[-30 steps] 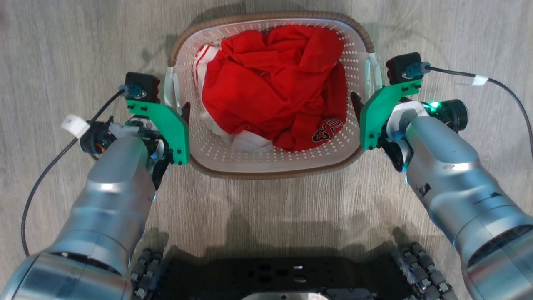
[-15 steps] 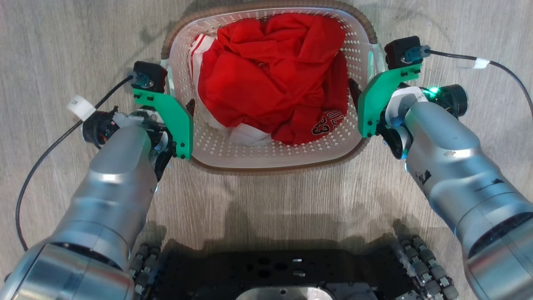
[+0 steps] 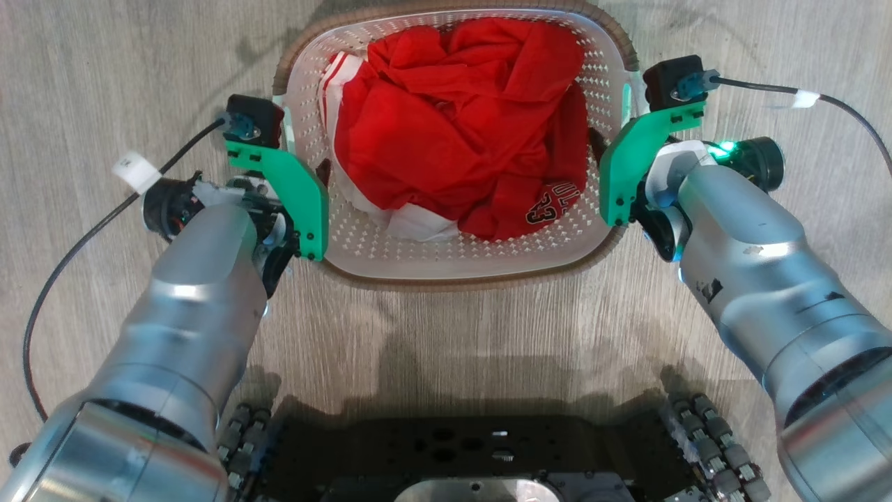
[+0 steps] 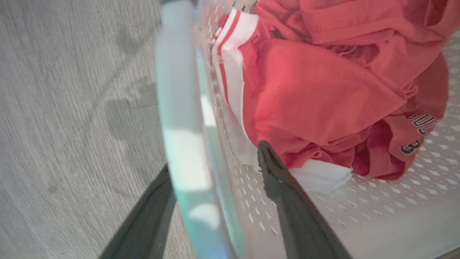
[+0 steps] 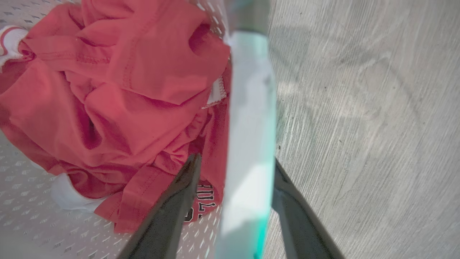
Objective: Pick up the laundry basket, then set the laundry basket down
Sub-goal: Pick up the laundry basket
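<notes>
Our left hand [image 4: 214, 156] stands open astride the left handle [image 4: 183, 144]. One finger is outside over the floor and the other inside by the perforated wall, with a gap left on the inner side. Our right hand [image 5: 235, 159] mirrors it on the right handle [image 5: 251, 108], fingers apart but closer to the plastic (no squeeze that we can see). Between the two hands the laundry basket [image 3: 446, 282] sits on the wooden floor [image 3: 446, 335], with red clothes [image 3: 453, 118] heaped inside.

To do this step well, we should close both hands together and seat each handle deep between the fingers. The inner fingers should stay clear of the cloth, and the lift should be level so the load does not slide.

Just inward of the right hand, the jersey print [image 3: 550, 206] shows partial block letters, "ULL", and a number we read as 23.
</notes>
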Tool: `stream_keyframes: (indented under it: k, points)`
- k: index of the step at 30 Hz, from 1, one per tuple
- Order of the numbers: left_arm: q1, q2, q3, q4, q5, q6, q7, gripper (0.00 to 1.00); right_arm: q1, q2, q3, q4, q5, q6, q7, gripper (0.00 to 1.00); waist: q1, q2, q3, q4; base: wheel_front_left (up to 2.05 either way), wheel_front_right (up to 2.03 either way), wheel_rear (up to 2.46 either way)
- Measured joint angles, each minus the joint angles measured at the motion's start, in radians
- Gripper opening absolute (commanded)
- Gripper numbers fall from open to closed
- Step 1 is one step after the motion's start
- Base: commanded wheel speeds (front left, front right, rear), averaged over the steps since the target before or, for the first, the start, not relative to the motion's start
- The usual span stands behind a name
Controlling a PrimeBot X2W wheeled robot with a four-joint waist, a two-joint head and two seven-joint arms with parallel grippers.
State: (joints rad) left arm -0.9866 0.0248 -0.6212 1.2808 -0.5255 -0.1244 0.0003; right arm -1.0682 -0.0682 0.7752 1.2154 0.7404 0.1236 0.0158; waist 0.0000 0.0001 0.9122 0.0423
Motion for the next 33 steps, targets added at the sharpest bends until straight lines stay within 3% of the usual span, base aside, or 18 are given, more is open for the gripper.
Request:
stream_keyframes:
  k: [1,2,18,33]
  points:
    - [0.0,0.0,-0.011,0.0,-0.006,0.0,0.002,0.38,0.0,0.0,0.001,0.001,0.004,0.0,0.0,0.0,0.0,0.0,0.0,0.001,0.0,0.0,0.0]
    - [0.0,0.0,-0.016,-0.001,-0.012,0.0,0.005,0.0,0.0,0.0,0.003,0.002,0.01,0.0,0.0,0.0,0.0,0.0,0.001,0.001,0.0,0.0,0.0]
    - [0.002,0.0,-0.094,-0.005,-0.086,0.0,0.007,0.0,-0.006,0.0,0.041,0.027,0.064,0.0,0.03,0.0,0.0,0.0,-0.021,-0.006,0.0,0.0,0.0]
    - [0.122,0.034,-0.274,-0.074,-0.217,0.001,0.143,0.0,0.096,-0.001,0.12,0.009,0.167,0.0,0.243,0.0,0.0,0.0,-0.203,-0.033,0.0,0.0,0.0]
